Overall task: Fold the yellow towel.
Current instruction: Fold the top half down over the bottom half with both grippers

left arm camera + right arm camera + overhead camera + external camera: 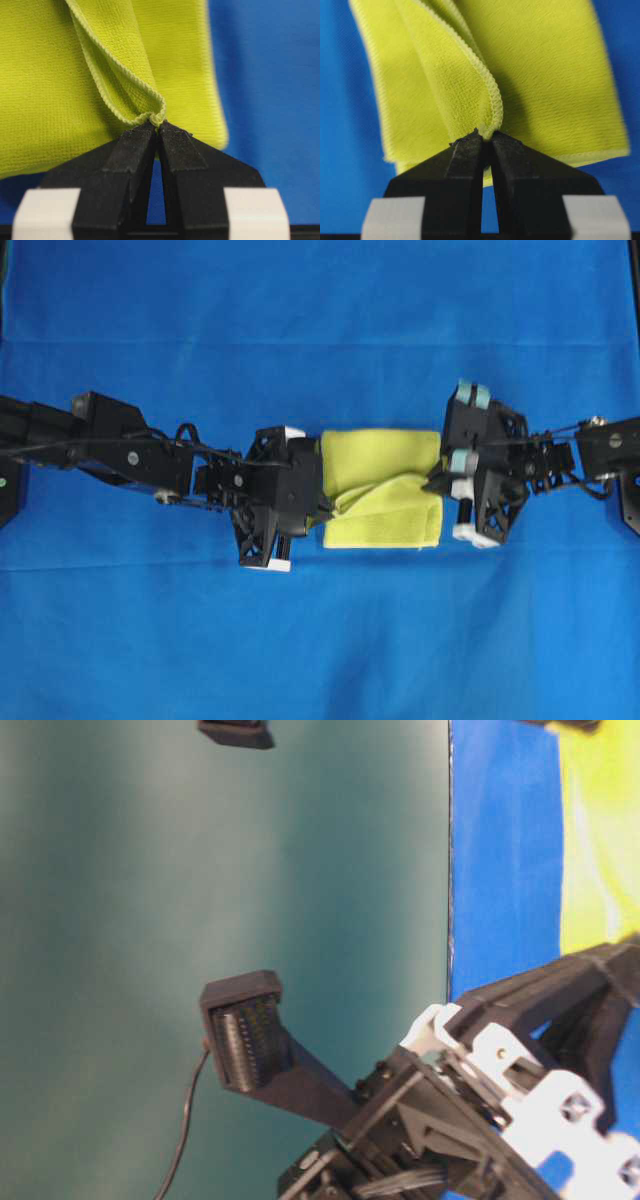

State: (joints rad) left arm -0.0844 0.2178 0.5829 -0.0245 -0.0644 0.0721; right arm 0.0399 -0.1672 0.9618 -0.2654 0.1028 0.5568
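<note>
You see the towel (380,465) folded, long axis near to far, your left claw (322,508) pinching its left hem, right claw (432,483) pinching its right hem.

so you're looking at the towel (385,485) lying on the big cloth (320,640) that's covering the table, about mid-frame from overhead. your left gripper (322,508) is sitting at its left edge and your right gripper (432,483) at its right edge, each one pinching a bit of hem, so the towel is lying between them. a fold is running across the towel between the two grippers.
</note>
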